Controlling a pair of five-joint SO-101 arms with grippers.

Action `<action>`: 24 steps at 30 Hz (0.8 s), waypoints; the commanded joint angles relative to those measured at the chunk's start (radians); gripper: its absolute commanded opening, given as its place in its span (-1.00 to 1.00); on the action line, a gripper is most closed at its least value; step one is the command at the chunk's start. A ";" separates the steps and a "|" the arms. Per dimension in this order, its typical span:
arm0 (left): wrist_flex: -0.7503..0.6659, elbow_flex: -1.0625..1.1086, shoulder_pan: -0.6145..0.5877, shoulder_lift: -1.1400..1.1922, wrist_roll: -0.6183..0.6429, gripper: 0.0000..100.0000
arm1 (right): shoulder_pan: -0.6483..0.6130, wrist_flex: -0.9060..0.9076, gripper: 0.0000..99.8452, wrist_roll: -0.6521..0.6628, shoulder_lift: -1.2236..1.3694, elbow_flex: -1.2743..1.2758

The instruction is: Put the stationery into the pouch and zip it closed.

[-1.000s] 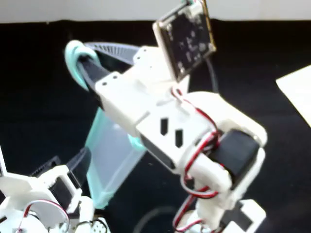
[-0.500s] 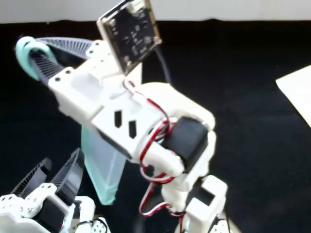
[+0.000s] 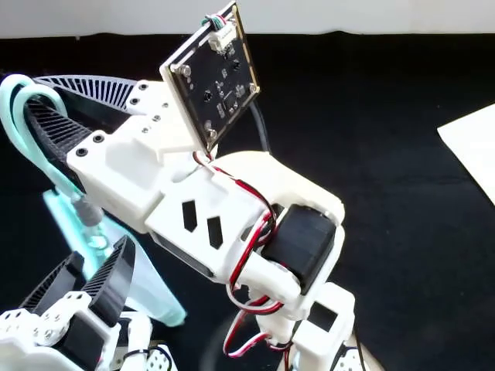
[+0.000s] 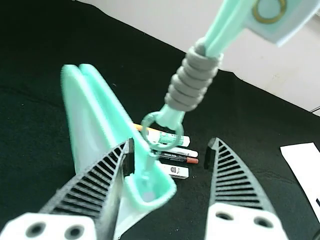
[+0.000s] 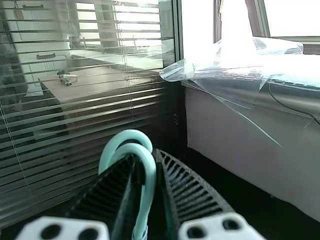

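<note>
One mint pouch [image 4: 90,120] hangs by its strap [image 5: 125,137], clamped in the right pincer [image 5: 145,154]. The left pincer [image 4: 172,144] gapes wide beside it; roughly four stationery pieces [image 4: 175,160] lie behind.

left gripper [image 4: 171,146]: fingers wide apart | green pouch [image 4: 90,120]: stands up, touching one finger | strap [image 4: 192,87]: hangs above with a ring | pens [image 4: 172,159]: lie on black table [image 4: 40,60] behind
</note>
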 commanded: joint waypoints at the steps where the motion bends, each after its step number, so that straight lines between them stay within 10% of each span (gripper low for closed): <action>1: 0.006 -0.016 0.016 0.001 0.011 -0.52 | -0.002 -0.021 -0.98 -0.005 -0.002 -0.025; 24: 0.005 0.073 0.016 0.001 0.011 -0.52 | 0.153 0.022 -0.98 -0.006 -0.005 -0.027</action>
